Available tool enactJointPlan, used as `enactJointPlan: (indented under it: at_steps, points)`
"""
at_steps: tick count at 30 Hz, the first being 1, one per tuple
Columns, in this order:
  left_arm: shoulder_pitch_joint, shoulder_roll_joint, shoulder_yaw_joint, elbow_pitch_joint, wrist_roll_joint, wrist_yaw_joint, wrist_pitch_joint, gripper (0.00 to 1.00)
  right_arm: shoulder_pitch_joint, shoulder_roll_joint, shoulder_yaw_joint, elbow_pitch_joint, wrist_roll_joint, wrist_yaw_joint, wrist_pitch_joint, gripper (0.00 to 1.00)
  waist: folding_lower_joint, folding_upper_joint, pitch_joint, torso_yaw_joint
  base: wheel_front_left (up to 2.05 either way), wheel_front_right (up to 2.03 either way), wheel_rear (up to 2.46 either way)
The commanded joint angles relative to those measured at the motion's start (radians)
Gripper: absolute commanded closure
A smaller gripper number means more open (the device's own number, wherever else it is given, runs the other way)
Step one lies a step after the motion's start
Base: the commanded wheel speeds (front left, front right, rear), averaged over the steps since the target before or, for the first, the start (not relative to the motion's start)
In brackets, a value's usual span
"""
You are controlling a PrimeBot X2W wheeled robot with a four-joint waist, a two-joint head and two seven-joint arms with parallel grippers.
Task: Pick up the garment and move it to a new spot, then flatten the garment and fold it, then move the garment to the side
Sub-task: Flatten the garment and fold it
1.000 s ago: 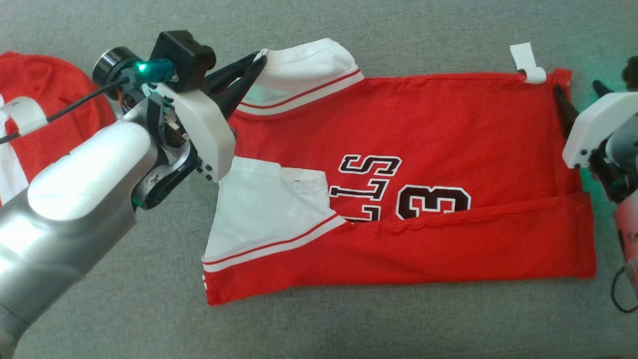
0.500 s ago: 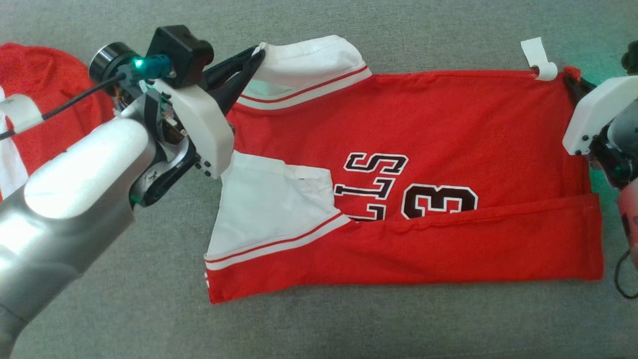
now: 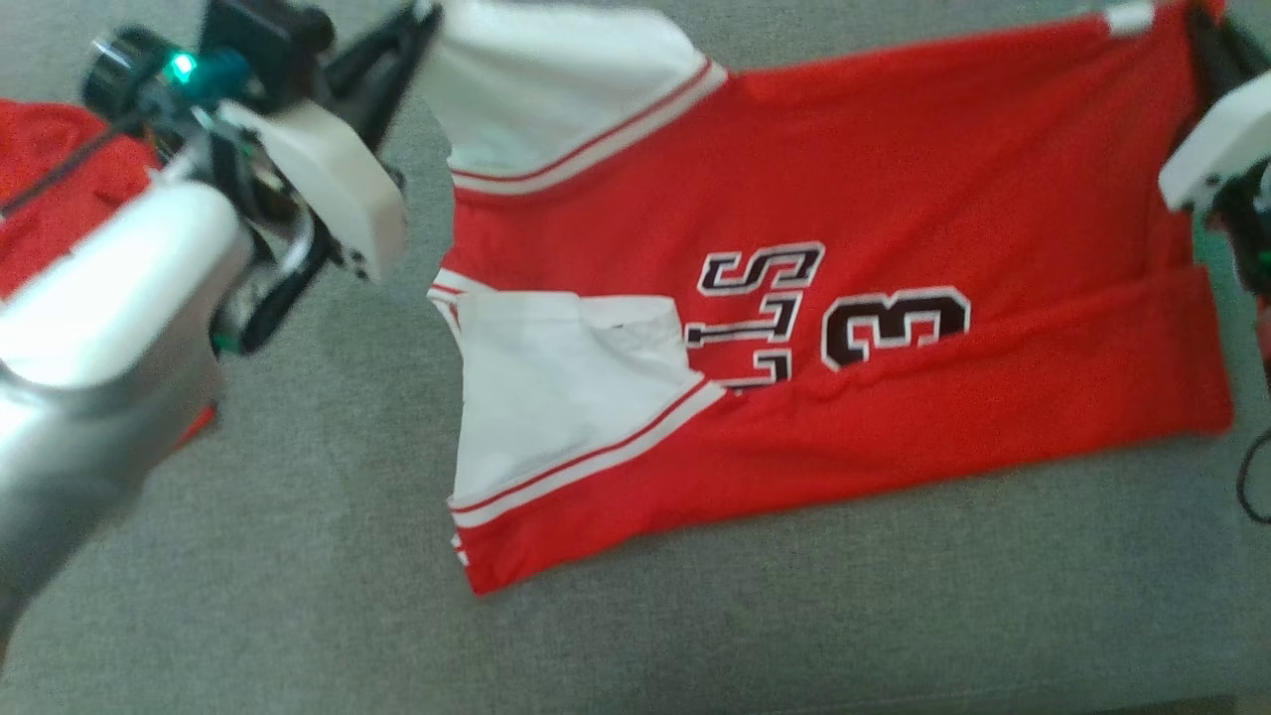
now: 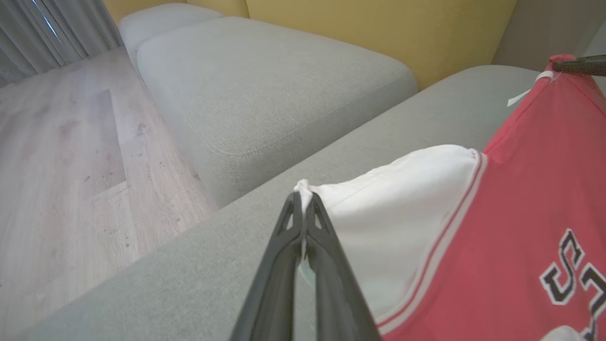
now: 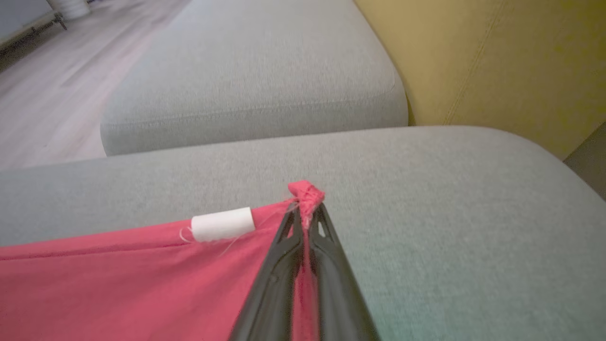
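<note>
2 grips on garment (image 3: 894,189), left gripper (image 4: 303,201), right gripper (image 5: 306,210)

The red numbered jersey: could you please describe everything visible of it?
The jersey is soft red cloth with white, red-striped sleeves, black white-edged lettering and a white tag. Its near edge is folded over the print. It lies on the grey cushion, far edge raised: the left tool pinches a sleeve tip, the right tool a hem corner.
</note>
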Motion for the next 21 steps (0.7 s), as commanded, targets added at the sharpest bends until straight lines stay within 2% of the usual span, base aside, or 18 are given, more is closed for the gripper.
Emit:
enactJointPlan:
  at_steps: [1, 12, 21]
  points:
    - [-0.07, 0.038, 0.065, 0.001, 0.014, 0.005, -0.019, 1.0, -0.026, -0.007, 0.004, -0.034, 0.008, -0.001, -0.028, 1.0, -0.0001, 0.0, 0.006, -0.006, 0.0, 0.0, 0.0]
    - [-0.178, -0.04, 0.082, 0.167, 0.076, -0.006, -0.149, 1.0, -0.136, 0.028, -0.007, -0.004, 0.022, -0.001, -0.193, 1.0, -0.0001, 0.0, 0.029, -0.015, 0.0, 0.0, 0.0]
    - [-0.151, -0.067, 0.052, 0.215, 0.085, -0.05, -0.204, 1.0, -0.097, 0.026, 0.016, 0.025, 0.071, -0.001, -0.236, 1.0, -0.0001, 0.0, 0.0, -0.002, 0.0, 0.0, 0.0]
